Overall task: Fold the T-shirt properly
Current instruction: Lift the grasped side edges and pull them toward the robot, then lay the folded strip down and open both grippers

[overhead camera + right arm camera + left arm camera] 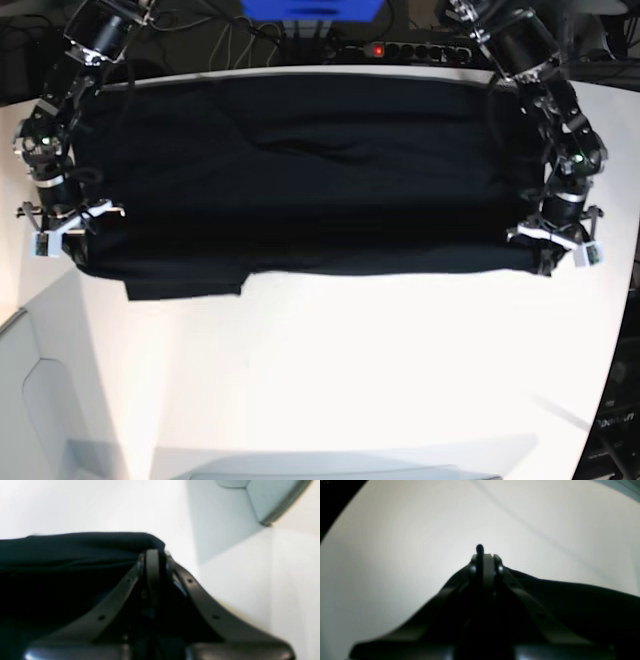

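Flanking T-shirt (300, 170): white table (380, 360), rear cables (250, 40).

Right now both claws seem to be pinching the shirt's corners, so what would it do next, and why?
Probably keep hold and carry the raised edge on, then lower it. The T-shirt is still being folded over, its folded edge fairly straight. The left gripper and right gripper are shut on its two near corners, raised above the table. Opening both would leave the fold in place.

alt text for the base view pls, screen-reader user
A black T-shirt lies spread wide across a white table, with the left gripper and right gripper each pinching a near corner. A sleeve pokes out along the near edge.
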Robot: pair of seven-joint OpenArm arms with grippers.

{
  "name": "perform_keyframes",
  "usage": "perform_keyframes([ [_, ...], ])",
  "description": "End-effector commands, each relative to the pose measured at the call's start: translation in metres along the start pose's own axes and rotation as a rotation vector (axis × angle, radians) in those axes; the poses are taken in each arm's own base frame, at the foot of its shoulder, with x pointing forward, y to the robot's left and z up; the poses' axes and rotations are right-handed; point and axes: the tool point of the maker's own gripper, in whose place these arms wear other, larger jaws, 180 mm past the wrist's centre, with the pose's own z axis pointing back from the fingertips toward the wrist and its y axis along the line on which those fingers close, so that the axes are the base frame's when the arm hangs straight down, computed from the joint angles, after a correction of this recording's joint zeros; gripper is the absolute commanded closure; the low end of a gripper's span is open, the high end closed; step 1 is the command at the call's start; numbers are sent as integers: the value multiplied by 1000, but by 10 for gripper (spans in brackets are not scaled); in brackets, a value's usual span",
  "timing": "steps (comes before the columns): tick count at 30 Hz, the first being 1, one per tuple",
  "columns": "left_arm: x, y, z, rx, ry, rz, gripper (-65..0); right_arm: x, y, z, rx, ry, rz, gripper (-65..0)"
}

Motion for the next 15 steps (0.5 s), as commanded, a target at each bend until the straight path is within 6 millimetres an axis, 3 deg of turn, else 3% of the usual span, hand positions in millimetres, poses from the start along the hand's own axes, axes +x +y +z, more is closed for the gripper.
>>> perform_keyframes([
  [1,23,4,7,-3,-80,-2,-1,17,-4,3,-4,-56,18,0],
  [11,-16,17,30,10,-6,32,-1,-20,-10,22,-20,31,15,0],
  [15,-24,19,35,16,14,29,-1,-32,2,29,53,62,44,0],
])
